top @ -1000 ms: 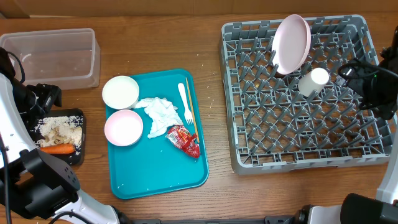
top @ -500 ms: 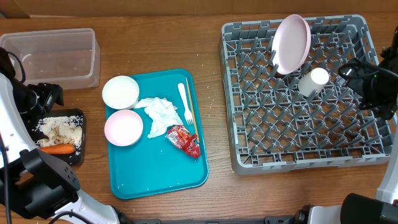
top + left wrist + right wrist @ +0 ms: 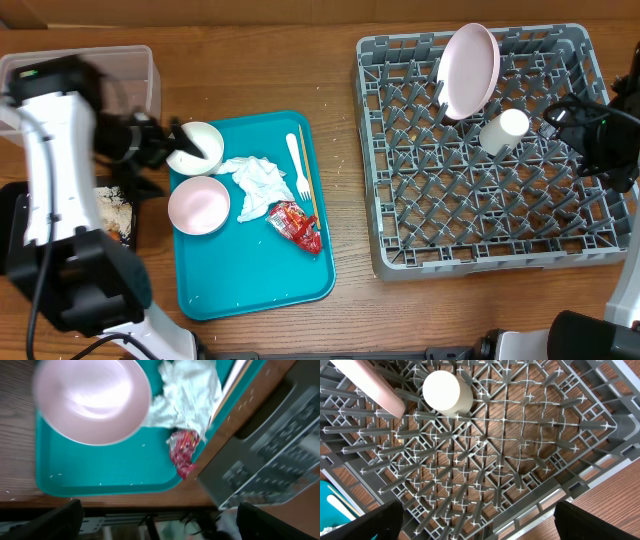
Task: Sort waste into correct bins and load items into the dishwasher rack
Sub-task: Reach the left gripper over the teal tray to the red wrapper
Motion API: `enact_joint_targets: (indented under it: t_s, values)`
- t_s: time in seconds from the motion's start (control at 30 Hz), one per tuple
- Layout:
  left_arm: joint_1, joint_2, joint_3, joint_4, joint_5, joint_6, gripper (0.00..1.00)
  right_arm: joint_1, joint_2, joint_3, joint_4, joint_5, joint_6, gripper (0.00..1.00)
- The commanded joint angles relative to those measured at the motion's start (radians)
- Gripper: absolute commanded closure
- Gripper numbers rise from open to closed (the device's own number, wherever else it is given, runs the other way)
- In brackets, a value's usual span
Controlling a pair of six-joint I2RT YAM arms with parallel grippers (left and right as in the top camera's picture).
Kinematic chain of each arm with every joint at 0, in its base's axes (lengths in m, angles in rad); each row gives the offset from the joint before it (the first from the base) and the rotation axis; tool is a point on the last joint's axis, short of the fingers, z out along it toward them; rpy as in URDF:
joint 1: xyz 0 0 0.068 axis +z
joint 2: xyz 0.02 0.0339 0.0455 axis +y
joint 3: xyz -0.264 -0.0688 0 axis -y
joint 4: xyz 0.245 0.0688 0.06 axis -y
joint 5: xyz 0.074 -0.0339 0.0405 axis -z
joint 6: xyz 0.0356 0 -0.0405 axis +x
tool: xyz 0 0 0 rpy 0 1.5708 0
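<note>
Across the wood-grain table [image 3: 352, 300], tissue [image 3: 258, 185] and red wrapper [image 3: 297, 226], print unreadable, lie on the teal tray [image 3: 250, 280]. Your left gripper [image 3: 172, 150] gapes beside the white bowl [image 3: 205, 145]; your right gripper [image 3: 479, 522] gapes above the rack [image 3: 480, 230].

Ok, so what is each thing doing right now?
Plate, standing tilted in the rack.
Cup, in the rack.
White bowl, empty, on the tray.
Pink bowl, empty, on the tray.
Tissue, crumpled.
Wrapper, crumpled, on the tray.
Left tool, open.
Right tool, open.
</note>
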Motion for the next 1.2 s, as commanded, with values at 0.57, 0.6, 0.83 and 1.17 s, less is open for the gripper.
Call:
enact_joint_targets:
  t_s: [0.57,0.6,0.83,1.17]
  values:
    - [-0.7,-0.104,-0.013,0.099,-0.634,-0.433,0.0,0.002,-0.008,-0.001,0.006,-0.009,0.001,0.0]
    - [-0.712,-0.104,-0.013,0.116,-0.628,-0.433,0.0,0.002,-0.008,-0.001,0.006,-0.009,0.001,0.0]
    - [-0.724,-0.093,-0.016,0.157,-0.423,-0.407,0.0,0.002,-0.008,-0.001,0.006,-0.009,0.001,0.0]
    - [-0.814,-0.094,-0.219,0.196,-0.43,-0.666,0.0,0.002,-0.008,-0.001,0.006,-0.009,0.001,0.0]
